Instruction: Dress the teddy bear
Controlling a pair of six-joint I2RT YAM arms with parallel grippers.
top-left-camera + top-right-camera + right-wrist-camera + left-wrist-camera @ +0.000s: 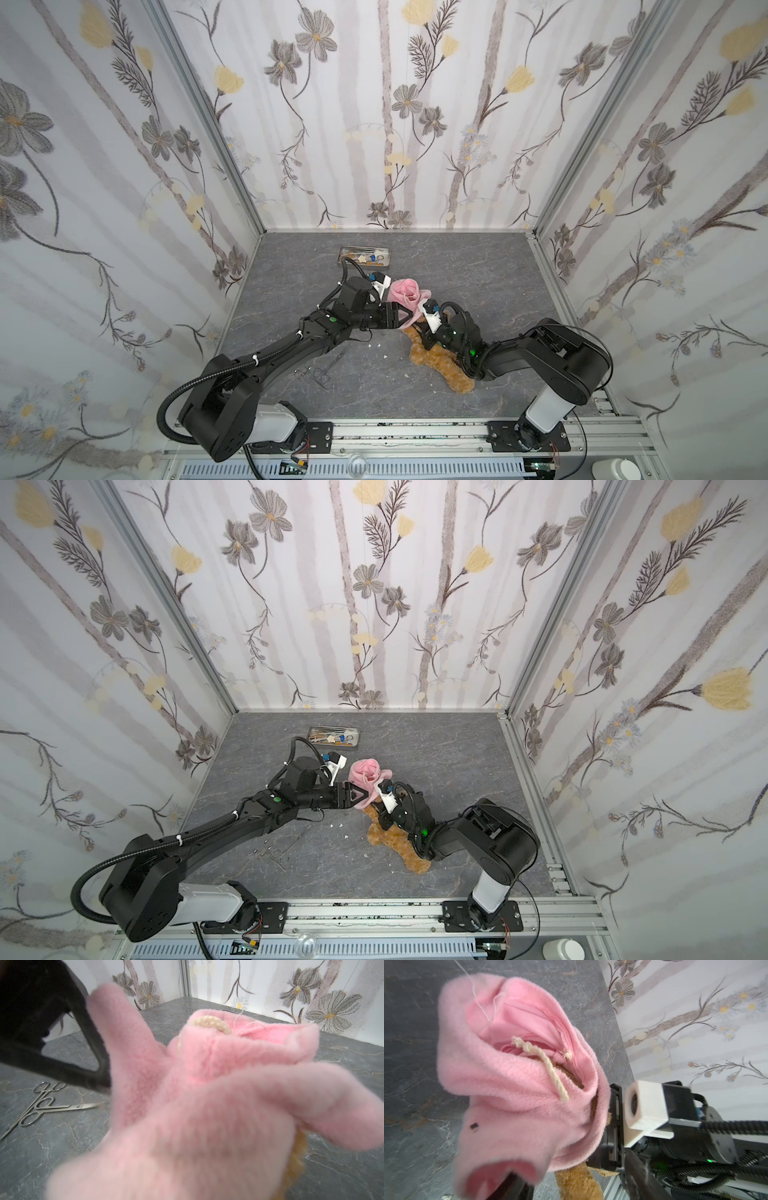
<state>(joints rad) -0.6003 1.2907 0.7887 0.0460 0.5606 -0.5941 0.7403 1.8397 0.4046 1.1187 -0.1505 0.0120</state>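
- Left gripper [401,319] stands with jaws parted beside the pink hoodie [404,291]. One black finger [91,1043] rests against a fleece sleeve and clamps nothing.
- Right gripper [422,332] is buried in the hoodie's hem. Fleece fills its wrist view, and it is clenched on the cloth.
- Teddy bear [440,365] lies near the middle of the grey table [498,291], legs toward the front rail. Its head end is under the hoodie, and brown fur shows through the neck opening in the left wrist view.
- Likely risk: with only one hold on the garment, the fleece could slide back off the head. It could also bunch at the shoulders, so the bear's arms miss the sleeves.
- Loose drawstring [548,1068] could snag a finger, and the scissors [62,1106] lie near the left arm's path.
- Both arms reach inward, low over the table, and their wrists meet at the bear's upper end. The left forearm is stretched long, while the right is folded sharply at the elbow.
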